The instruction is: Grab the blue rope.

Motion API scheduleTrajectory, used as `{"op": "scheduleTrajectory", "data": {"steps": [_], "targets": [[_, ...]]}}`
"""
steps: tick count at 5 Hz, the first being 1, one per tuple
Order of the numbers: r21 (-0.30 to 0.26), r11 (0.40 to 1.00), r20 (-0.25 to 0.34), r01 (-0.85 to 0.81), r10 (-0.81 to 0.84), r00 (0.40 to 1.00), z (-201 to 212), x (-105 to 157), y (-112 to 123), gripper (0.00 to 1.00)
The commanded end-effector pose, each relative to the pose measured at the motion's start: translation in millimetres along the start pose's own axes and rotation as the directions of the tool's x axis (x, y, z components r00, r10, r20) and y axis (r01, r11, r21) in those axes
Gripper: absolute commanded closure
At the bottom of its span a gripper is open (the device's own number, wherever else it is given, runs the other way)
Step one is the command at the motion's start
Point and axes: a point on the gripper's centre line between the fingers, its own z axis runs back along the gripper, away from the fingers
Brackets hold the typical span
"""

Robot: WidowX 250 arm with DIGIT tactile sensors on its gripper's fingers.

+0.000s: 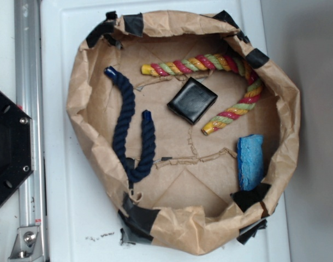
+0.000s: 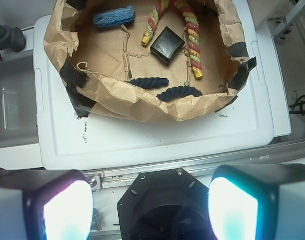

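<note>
I'm holding the claw [image 2: 151, 207] wide open and empty, well short of the paper bowl [image 1: 79, 103] — nothing grabbed yet. The blue rope [image 1: 125, 117] is lying curled inside, along its wall.

Matt twisted-fibre blue rope [image 1: 125, 125], crumpled brown paper basin [image 1: 183, 232], glossy black box [image 1: 192, 100], porous sponge [image 1: 250, 161]

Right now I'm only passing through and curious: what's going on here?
A robot arm is set to grab the blue rope, which lies bent in a U inside a brown paper basket, beside a multicolour rope, a black square box and a blue sponge. The gripper is open, outside the basket, holding nothing.
</note>
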Motion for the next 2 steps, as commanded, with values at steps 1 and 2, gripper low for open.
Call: {"op": "scheduleTrajectory", "data": {"steps": [1, 2], "targets": [[0.000, 1.000, 0.000, 0.000, 0.000, 1.000, 0.0, 0.0, 0.0, 0.00], [0.021, 0.981, -0.040, -0.194, 0.195, 0.980, -22.6, 45.7, 2.6, 0.00]]}}
